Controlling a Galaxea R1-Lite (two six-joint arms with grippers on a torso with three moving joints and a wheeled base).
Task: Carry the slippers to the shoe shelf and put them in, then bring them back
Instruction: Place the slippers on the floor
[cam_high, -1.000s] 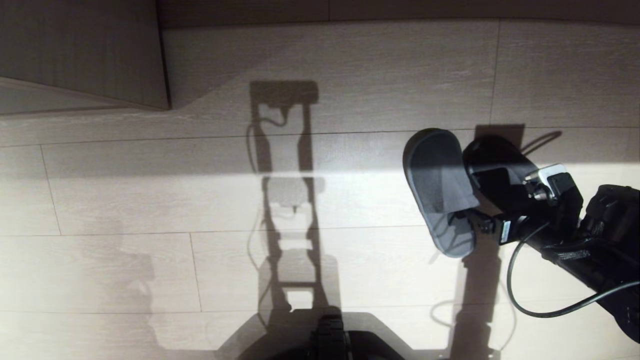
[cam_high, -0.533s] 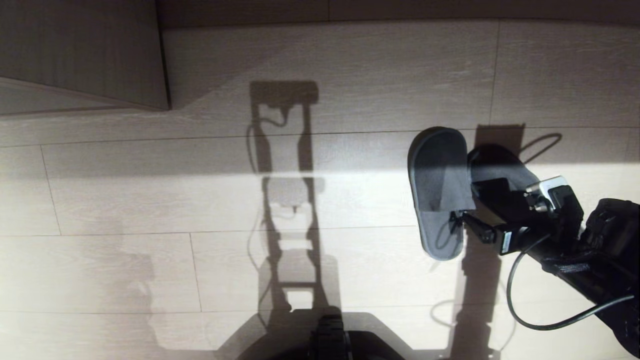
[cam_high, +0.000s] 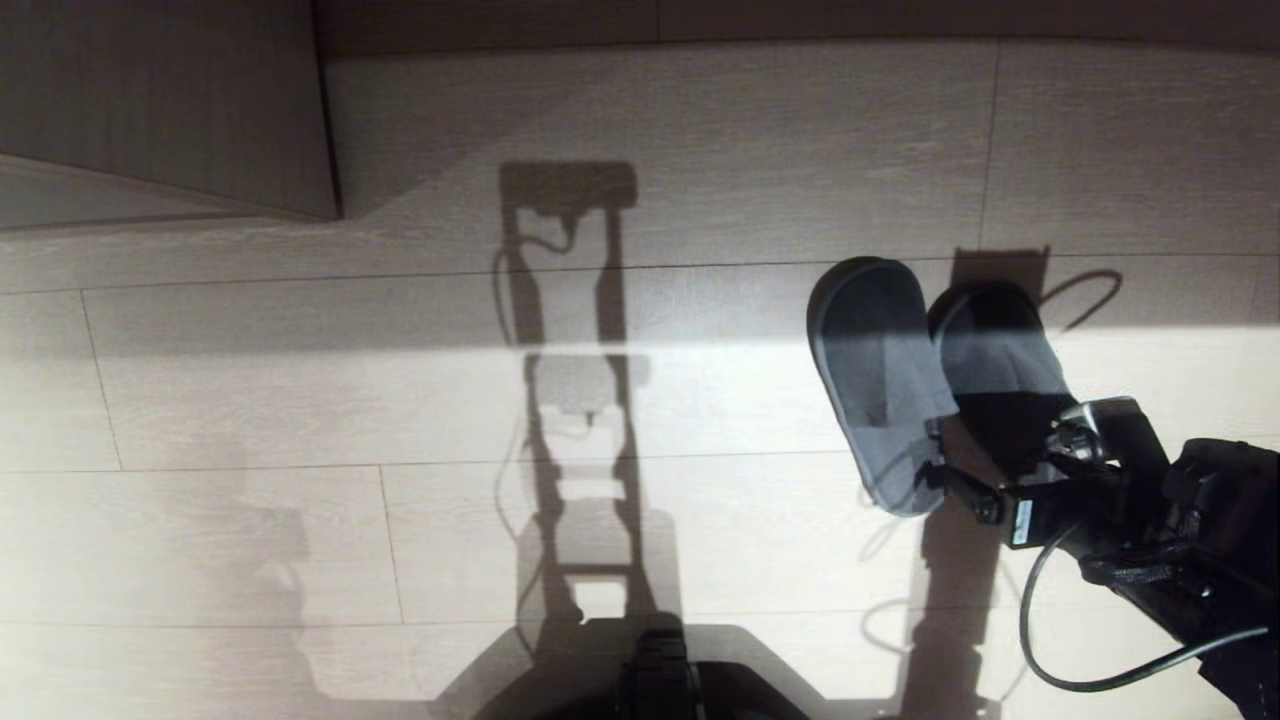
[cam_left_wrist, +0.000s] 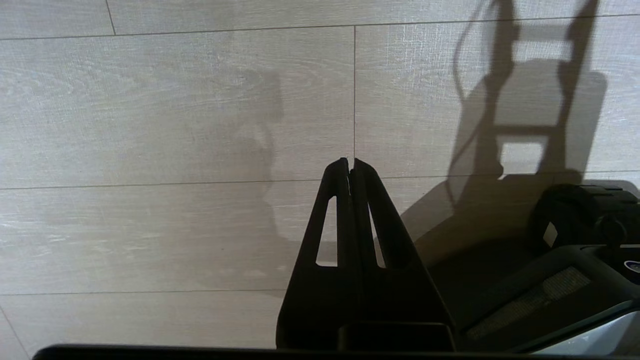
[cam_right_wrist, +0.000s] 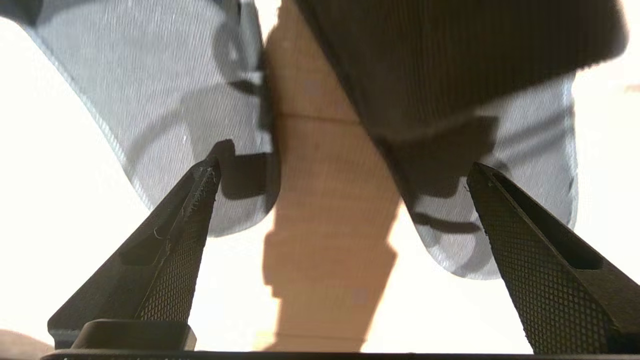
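Observation:
The two grey-blue slippers lie side by side on the floor at the right of the head view, the left slipper and the right slipper, heels toward me. My right gripper hovers just behind the heels, open and holding nothing. In the right wrist view its fingers spread wide around the gap between the left slipper and the right slipper. My left gripper is shut and empty, parked low over bare floor. I cannot make out the shoe shelf.
A brown wood-grain furniture corner stands at the far left; I cannot tell whether it belongs to the shoe shelf. Pale plank floor spreads around, crossed by my own shadow. My base shows at the near edge.
My right gripper has drawn back toward me off the right slipper, staying open. The right slipper is now uncovered; the left slipper swung slightly and settled.

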